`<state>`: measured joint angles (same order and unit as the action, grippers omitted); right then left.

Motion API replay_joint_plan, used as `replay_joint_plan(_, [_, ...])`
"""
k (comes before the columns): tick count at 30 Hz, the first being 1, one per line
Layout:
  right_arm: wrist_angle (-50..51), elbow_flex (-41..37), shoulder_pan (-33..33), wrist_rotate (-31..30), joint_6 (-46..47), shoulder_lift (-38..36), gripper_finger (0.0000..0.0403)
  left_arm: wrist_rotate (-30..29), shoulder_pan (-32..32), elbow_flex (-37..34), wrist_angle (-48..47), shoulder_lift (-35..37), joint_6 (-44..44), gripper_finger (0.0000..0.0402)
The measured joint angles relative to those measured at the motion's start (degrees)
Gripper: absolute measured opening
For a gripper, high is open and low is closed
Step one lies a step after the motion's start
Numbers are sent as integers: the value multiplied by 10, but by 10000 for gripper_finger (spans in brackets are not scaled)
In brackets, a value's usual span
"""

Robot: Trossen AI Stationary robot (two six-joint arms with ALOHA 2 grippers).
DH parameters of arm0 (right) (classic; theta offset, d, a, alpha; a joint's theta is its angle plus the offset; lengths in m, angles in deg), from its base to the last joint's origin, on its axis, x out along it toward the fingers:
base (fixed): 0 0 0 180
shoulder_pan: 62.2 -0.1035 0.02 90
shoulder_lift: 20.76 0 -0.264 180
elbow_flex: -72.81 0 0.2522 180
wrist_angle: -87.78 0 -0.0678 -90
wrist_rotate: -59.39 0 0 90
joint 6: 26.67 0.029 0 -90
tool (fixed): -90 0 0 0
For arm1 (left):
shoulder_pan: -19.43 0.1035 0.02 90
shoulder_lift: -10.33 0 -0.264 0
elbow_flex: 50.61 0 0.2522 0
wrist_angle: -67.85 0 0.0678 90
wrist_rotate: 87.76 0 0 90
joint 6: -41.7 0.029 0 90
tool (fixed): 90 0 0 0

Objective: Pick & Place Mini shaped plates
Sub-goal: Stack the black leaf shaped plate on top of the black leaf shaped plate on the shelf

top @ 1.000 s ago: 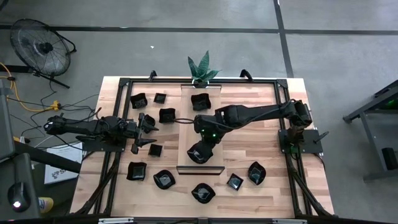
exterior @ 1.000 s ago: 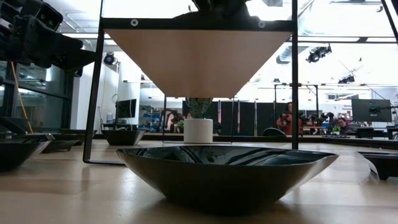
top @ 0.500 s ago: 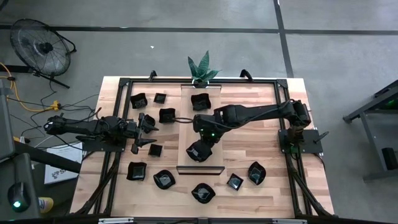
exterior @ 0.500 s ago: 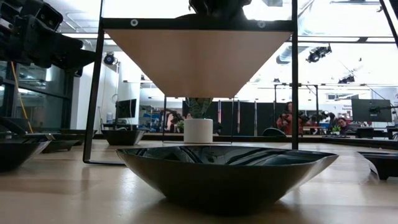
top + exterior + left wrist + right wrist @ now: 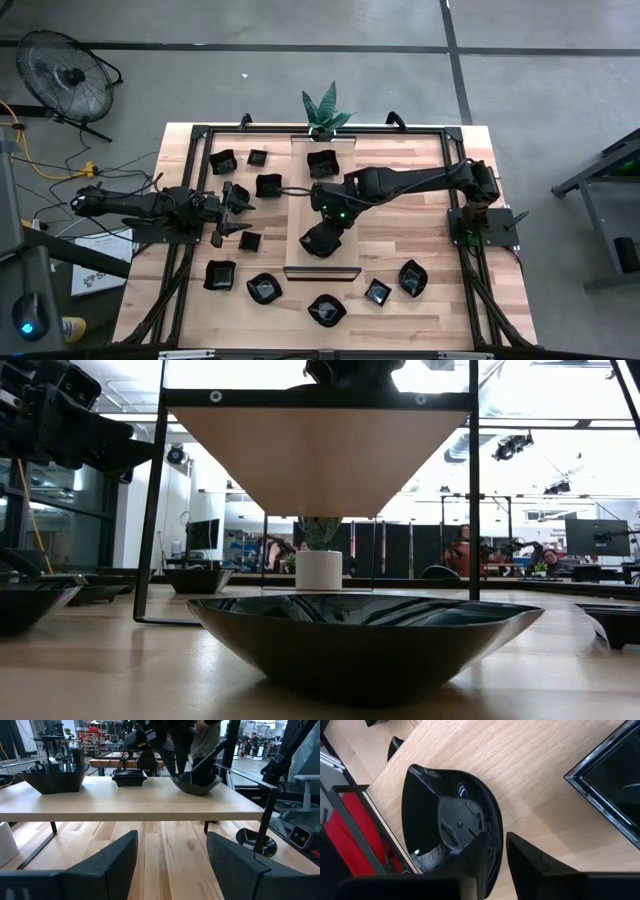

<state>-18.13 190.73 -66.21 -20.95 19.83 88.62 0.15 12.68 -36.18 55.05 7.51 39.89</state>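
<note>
The pale wooden board stands raised on a frame in the middle of the table. A leaf-shaped black mini plate rests by its base on the board's near half. My right gripper points steeply down over it, open, one finger above the plate's inside and one outside its rim. A square plate and a deeper one also sit on the board. My left gripper waits level and open at the table's left, holding nothing. My right gripper straddles the leaf plate's rim from above. A strip of bare board shows between the rim and the outer finger. Whether the inner finger touches the plate, I cannot tell. The plate sits flat on the board.
Several black plates lie on the table left of the board and along the near edge, one of them filling the low view. A potted plant stands at the far edge. A black metal frame rings the table.
</note>
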Motion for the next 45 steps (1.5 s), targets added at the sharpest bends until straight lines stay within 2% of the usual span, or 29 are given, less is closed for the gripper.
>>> replay_joint_plan(7, [3,0,0,0,14,-11,91,0,0,0,0,0,0,234])
replay_joint_plan(24, [51,0,-15,-6,18,-42,92,0,0,0,0,0,0,234])
replay_joint_plan(38, [179,0,-41,-82,82,-61,92,0,0,0,0,0,0,234])
replay_joint_plan(41, [209,0,-46,-85,109,-62,91,0,0,0,0,0,0,234])
replay_joint_plan(45, [273,0,-55,-126,161,-68,92,0,0,0,0,0,0,234])
